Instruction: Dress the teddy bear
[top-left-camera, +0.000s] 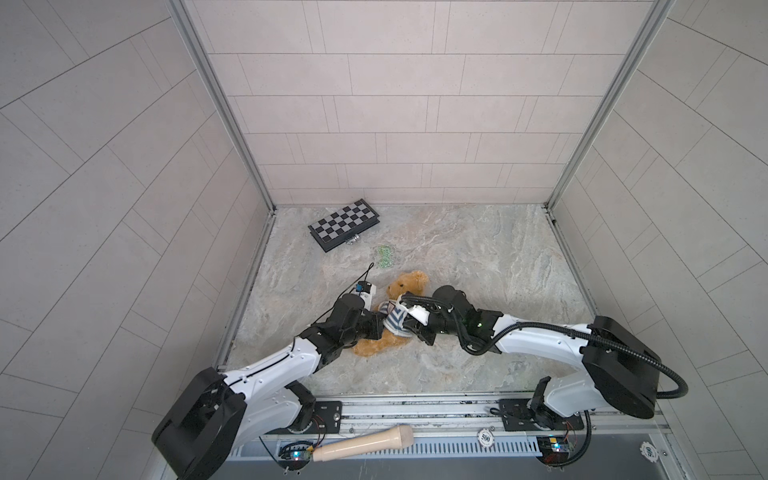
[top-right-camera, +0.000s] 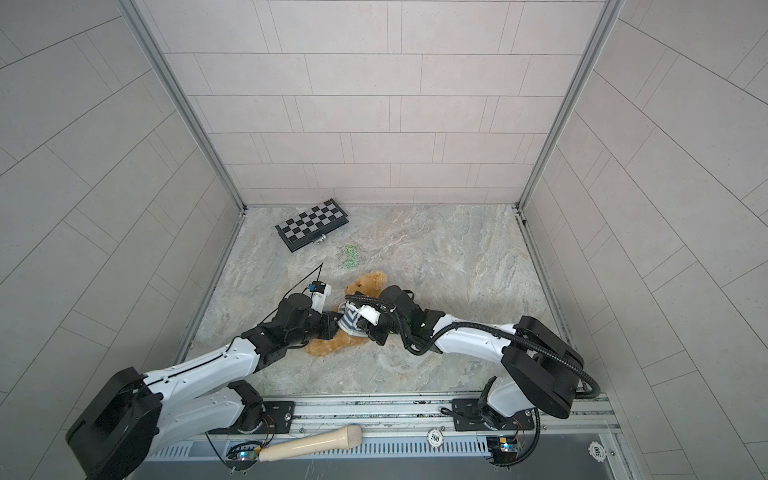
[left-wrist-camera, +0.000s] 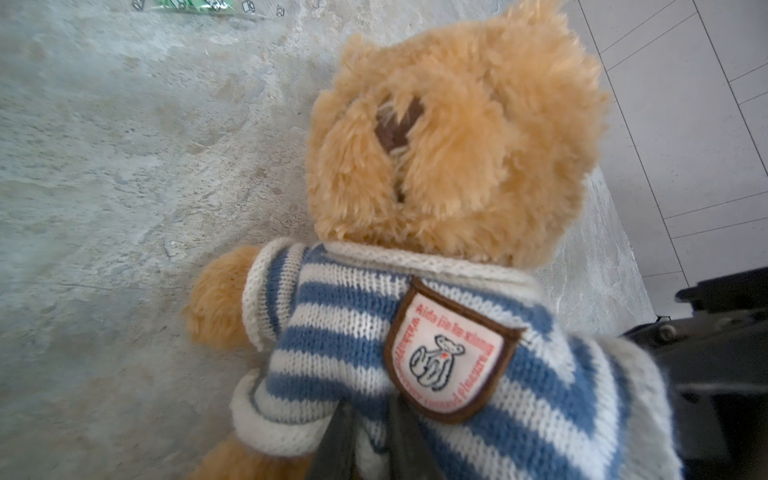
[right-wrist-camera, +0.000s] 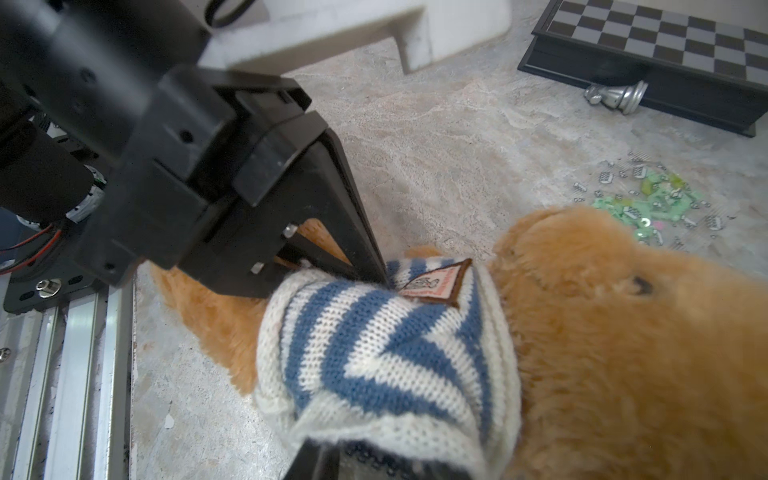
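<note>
The left claw (right-wrist-camera: 382, 280) is pinched on the sweater (right-wrist-camera: 374, 353); the right claw's (right-wrist-camera: 370, 467) state cannot be told. The teddy bear (right-wrist-camera: 623, 353), seemingly soft and light, is best gripped by that knit.

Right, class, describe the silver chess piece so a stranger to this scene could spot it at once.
Find the checkered board near the far left corner of the table. Beside its near edge lies the chess piece, tipped on its side. Unlike the green bits scattered nearby, it is single, silver and shiny.

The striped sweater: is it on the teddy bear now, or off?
On. The sweater wraps the torso of the teddy bear, its collar sits under the head, and one arm comes out of a sleeve.
</note>
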